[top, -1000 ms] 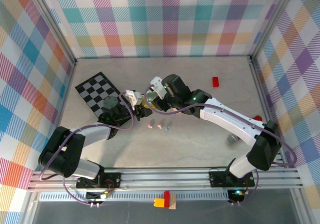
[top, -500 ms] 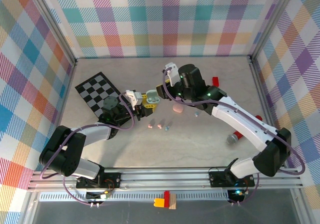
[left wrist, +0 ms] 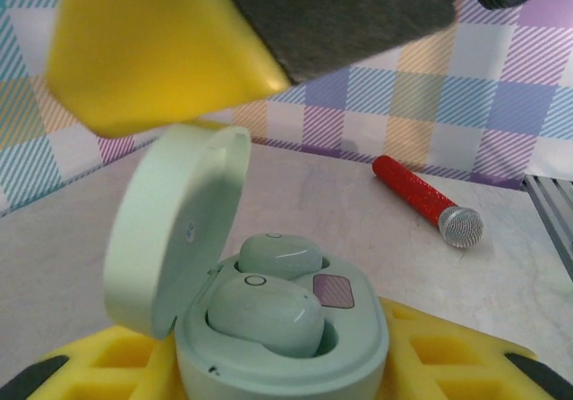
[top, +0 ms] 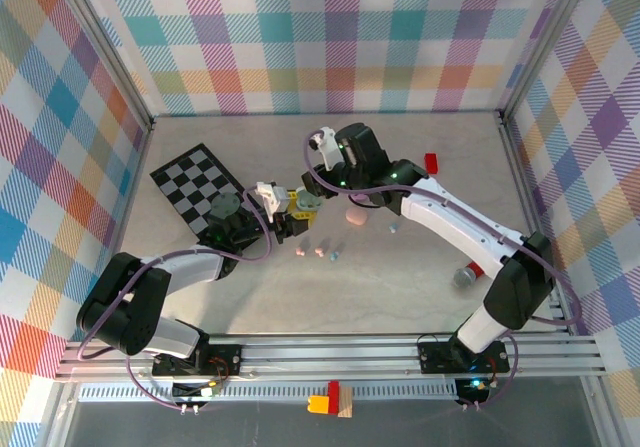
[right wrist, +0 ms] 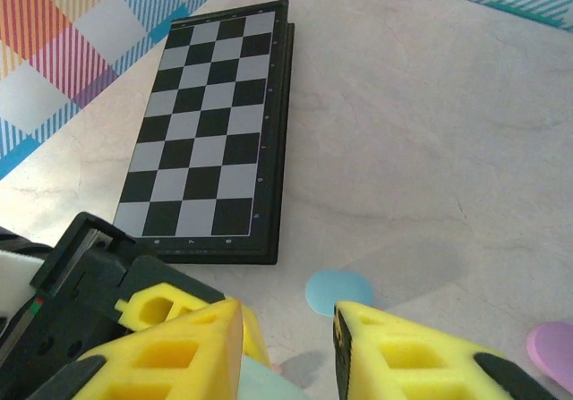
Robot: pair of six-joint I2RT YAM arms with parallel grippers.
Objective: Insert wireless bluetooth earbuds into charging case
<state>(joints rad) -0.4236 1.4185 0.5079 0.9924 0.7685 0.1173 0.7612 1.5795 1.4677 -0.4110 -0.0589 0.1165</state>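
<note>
Nearest the arm bases, loose pastel earbuds (top: 319, 252) lie on the surface (top: 400, 277). Beyond them, the left claw (left wrist: 285, 369) grips the open mint charging case (left wrist: 358, 351), with two mint earbuds (left wrist: 266, 318) seated inside. The right claw (right wrist: 286, 328), fingers parted, hangs over the lid (left wrist: 175, 230).

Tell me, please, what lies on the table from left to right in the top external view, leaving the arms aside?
Chessboard → row of three tiny earbuds → pink oval piece → small light blue piece → red block → microphone.
</note>
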